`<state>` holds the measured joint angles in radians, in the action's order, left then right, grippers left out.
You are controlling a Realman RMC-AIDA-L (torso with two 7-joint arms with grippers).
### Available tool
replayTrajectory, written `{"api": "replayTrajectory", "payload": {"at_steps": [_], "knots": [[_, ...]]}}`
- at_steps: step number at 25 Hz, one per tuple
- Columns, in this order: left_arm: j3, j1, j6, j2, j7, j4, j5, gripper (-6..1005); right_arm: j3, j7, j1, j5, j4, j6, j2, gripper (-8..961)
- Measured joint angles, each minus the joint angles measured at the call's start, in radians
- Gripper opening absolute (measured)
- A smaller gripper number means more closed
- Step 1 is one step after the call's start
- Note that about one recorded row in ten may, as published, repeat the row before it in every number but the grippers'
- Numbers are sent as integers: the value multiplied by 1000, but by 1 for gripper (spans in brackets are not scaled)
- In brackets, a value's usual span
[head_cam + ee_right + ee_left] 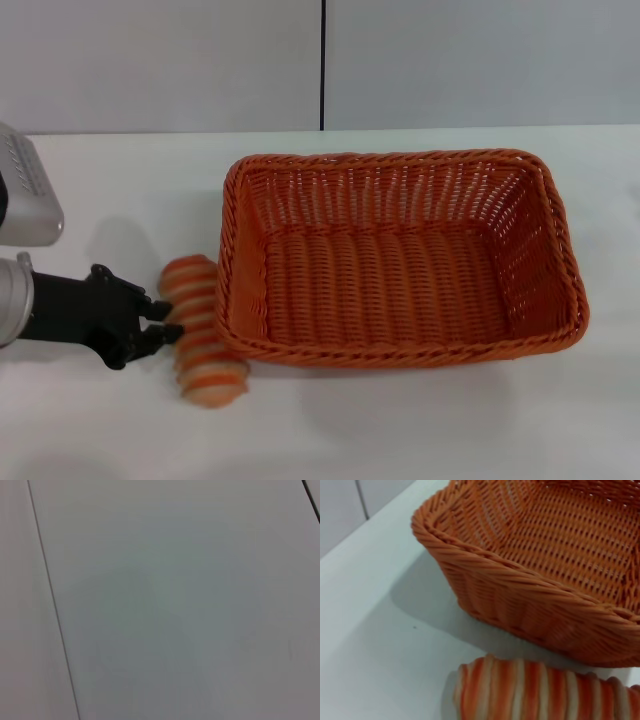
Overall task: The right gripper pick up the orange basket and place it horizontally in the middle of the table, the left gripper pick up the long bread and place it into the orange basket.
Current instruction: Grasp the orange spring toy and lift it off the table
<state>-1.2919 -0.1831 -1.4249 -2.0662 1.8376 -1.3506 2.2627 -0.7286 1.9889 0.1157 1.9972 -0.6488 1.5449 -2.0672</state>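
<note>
The orange basket lies lengthwise across the middle of the white table, with nothing inside it. The long bread, striped orange and cream, lies on the table just off the basket's left end, almost touching its corner. My left gripper reaches in low from the left. Its black fingers stand slightly apart, with the tips against the bread's left side. In the left wrist view the bread lies close below the basket's woven wall. The right gripper is out of view.
A white boxy arm segment with a dotted panel sits at the far left edge. A grey panelled wall stands behind the table. The right wrist view holds only a plain grey surface.
</note>
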Motion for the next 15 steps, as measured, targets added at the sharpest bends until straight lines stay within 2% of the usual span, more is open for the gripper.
{"api": "replayTrajectory", "payload": {"at_steps": [5,15], "knots": [[16,0,-7,3,6,-23,4,260,0,0,3,0,0,-1,2,411],[93,-10,-28,4,10,-96,103,183,0,1,9,-2,0,-12,4,411]]}}
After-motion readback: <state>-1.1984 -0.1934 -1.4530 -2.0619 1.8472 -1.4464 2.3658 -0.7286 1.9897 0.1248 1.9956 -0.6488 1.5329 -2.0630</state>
